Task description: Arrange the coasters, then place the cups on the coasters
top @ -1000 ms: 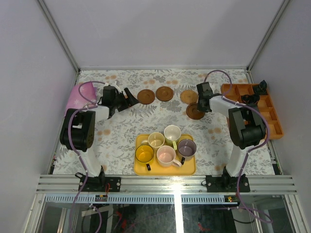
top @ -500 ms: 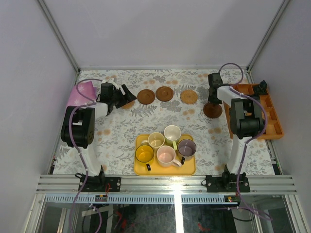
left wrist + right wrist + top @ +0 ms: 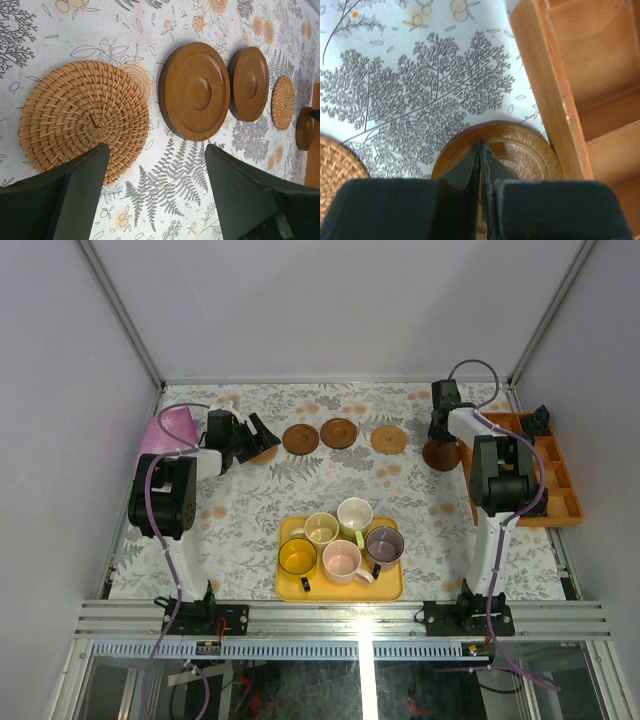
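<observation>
Coasters (image 3: 195, 90) lie in a row ahead of the left gripper (image 3: 156, 147), whose jaws stand wide apart over the near edge of a woven tan coaster (image 3: 85, 115), holding nothing. Right gripper (image 3: 481, 145) is pinched closed, its tips on a dark brown coaster (image 3: 520, 150) directly beneath, just beside the orange box (image 3: 545, 75) on its right. Cups (image 3: 340, 535) stand on the yellow tray (image 3: 290, 592), well away from both grippers.

lab cell: aluminium frame (image 3: 340, 618), white walls (image 3: 330, 310)

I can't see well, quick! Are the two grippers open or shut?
Left gripper: open, holding nothing.
Right gripper: shut, tips touching the dark brown round wooden coaster.
</observation>
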{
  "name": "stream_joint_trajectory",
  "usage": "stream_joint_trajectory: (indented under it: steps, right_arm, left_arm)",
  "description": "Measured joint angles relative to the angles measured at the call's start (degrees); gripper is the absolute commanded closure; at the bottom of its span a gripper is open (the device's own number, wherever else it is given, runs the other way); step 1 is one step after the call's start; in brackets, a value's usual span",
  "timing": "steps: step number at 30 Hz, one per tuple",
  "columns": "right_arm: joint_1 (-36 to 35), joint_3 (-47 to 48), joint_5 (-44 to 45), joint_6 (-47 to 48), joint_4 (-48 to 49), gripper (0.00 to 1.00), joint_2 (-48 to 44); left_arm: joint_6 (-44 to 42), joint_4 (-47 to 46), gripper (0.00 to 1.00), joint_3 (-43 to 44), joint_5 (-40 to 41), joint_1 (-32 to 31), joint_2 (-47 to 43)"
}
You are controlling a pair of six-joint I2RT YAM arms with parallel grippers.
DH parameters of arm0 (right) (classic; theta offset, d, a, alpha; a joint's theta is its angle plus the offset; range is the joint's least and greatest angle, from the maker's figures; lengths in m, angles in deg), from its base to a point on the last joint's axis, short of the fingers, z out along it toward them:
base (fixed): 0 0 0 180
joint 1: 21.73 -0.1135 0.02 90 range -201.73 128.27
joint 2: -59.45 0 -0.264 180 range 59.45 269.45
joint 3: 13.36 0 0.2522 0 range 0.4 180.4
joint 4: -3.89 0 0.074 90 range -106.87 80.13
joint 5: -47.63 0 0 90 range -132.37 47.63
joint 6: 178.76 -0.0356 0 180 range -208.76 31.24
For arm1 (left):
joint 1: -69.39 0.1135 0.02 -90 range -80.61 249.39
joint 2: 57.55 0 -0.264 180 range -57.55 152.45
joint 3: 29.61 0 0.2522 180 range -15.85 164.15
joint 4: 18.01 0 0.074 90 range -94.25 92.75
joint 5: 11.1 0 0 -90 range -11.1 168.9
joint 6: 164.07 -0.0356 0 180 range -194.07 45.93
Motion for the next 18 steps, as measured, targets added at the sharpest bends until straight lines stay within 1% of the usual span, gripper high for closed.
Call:
stream_joint_trajectory:
  steps: [3,7,12,18]
  right_arm:
    - [0.1,-2.1,-2.9,0.6,1.0,1.00,-1.5]
    - [0.1,-8.0,-5.7,0.8,2.3,1.00,-5.8]
    - [0.1,-14.8,-6.8,0.8,2.8,1.00,-12.0]
    - [0.1,-16.0,-6.3,0.6,3.1,1.00,-12.7]
  left_arm:
    - [0.1,0.0,0.23,0.0,-0.5,0.0,0.0]
    - [0.2,0.0,0.23,0.0,-0.7,0.0,-0.3]
    - [0.2,-0.1,0.23,0.0,-0.9,0.0,-0.7]
    - [0.2,-0.2,0.23,0.0,-0.9,0.0,-0.7]
